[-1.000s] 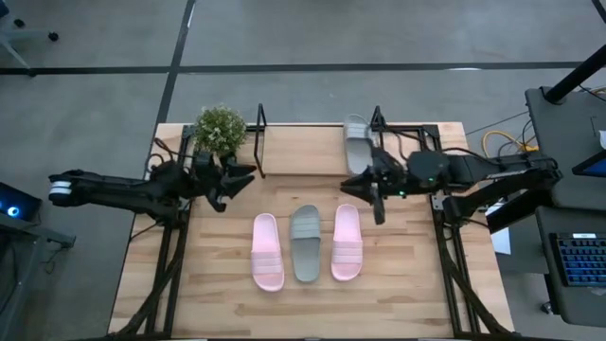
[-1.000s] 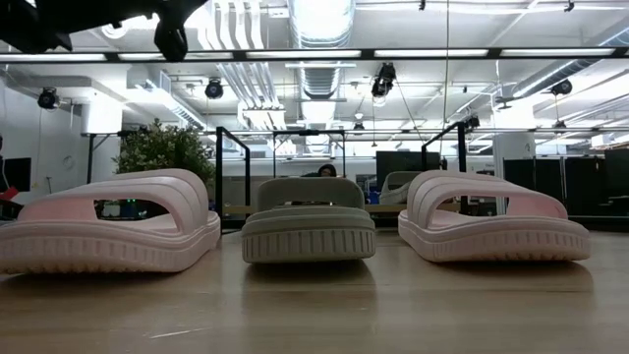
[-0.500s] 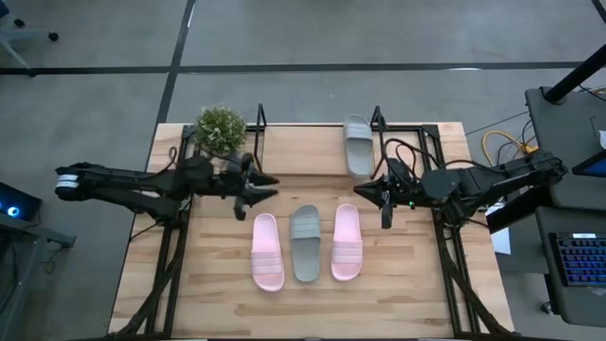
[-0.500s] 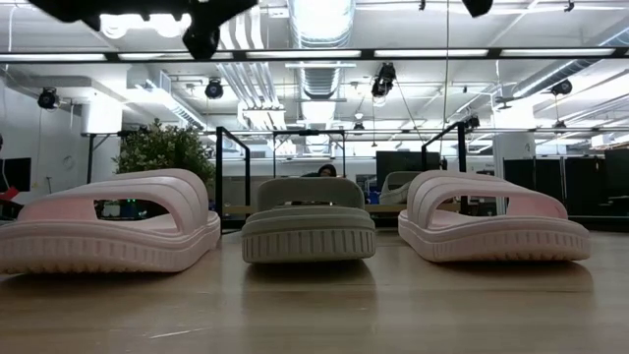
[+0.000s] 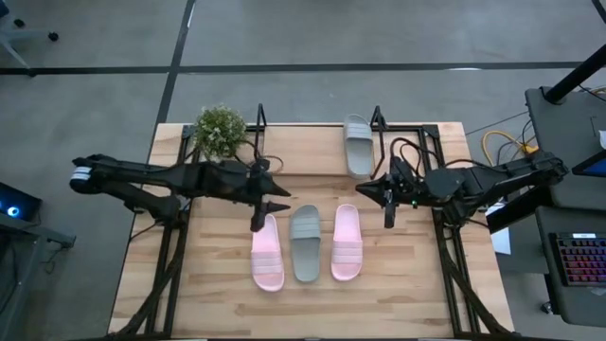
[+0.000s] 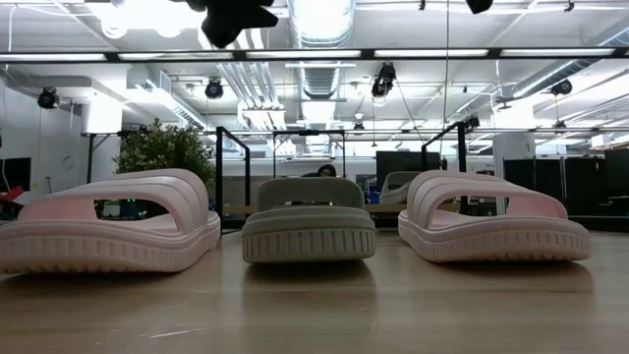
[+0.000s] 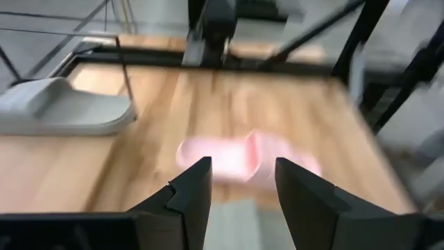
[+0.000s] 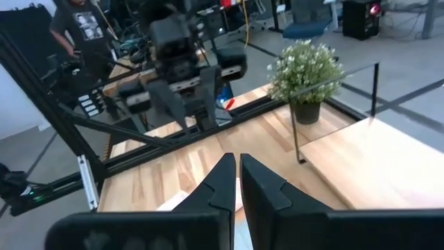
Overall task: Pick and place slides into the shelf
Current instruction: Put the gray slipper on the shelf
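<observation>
The left tool (image 5: pixel 263 201) is spread apart and parked right above the top end of the left pink slide (image 5: pixel 267 251), mid-frame in the high view. The right tool (image 5: pixel 383 196) is pinched together at centre right, near the other pink slide (image 5: pixel 347 242). One grey slide (image 5: pixel 306 242) is laid between them; another grey slide (image 5: pixel 358 145) is already seated in the shelf (image 5: pixel 260 142) at the counter's (image 5: pixel 407 294) upper edge.
</observation>
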`<state>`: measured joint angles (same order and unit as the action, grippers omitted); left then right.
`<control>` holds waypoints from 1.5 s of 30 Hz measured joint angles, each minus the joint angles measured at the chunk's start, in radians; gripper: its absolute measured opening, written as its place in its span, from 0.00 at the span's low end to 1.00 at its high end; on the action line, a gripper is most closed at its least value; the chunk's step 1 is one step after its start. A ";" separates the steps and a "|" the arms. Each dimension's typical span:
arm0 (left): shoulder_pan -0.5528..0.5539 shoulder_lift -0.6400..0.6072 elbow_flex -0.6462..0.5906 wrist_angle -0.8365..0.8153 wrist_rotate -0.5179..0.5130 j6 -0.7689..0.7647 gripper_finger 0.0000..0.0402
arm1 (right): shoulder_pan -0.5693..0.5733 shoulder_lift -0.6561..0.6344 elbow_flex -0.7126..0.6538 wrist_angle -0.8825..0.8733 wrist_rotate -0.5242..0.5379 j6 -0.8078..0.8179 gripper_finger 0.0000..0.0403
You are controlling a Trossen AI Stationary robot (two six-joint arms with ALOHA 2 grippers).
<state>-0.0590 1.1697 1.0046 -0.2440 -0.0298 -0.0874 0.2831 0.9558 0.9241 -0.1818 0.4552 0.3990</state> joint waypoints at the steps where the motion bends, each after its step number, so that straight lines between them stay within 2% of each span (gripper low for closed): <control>1: -0.015 0.018 0.036 -0.048 -0.034 0.021 0.36 | 0.000 -0.004 0.000 0.000 0.008 -0.007 0.03; 4: -0.062 0.075 0.128 -0.147 -0.143 0.058 0.36 | 0.000 -0.017 0.000 -0.001 0.021 -0.023 0.03; 7: -0.114 0.130 0.191 -0.168 -0.256 0.080 0.36 | 0.000 -0.026 0.000 0.000 0.022 -0.050 0.03; 12: -0.193 0.226 0.260 -0.194 -0.333 0.102 0.36 | 0.000 -0.028 0.000 -0.005 0.022 -0.068 0.03; 20: -0.315 0.383 0.312 -0.262 -0.525 0.053 0.36 | 0.000 -0.033 0.001 -0.072 0.020 -0.062 0.03; 27: -0.374 0.537 0.356 -0.266 -0.558 0.040 0.36 | 0.000 -0.033 0.001 -0.098 0.019 -0.067 0.03; 32: -0.391 0.625 0.356 -0.271 -0.638 0.039 0.36 | 0.000 -0.033 0.001 -0.108 0.018 -0.059 0.03; 39: -0.391 0.708 0.354 -0.272 -0.623 -0.030 0.36 | 0.000 -0.033 0.001 -0.108 0.018 -0.060 0.03; 45: -0.391 0.756 0.353 -0.274 -0.663 -0.065 0.36 | 0.000 -0.033 0.001 -0.114 0.017 -0.062 0.03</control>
<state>-0.4496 1.9261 1.3571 -0.5183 -0.6930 -0.1520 0.2832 0.9229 0.9253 -0.2962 0.4725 0.3367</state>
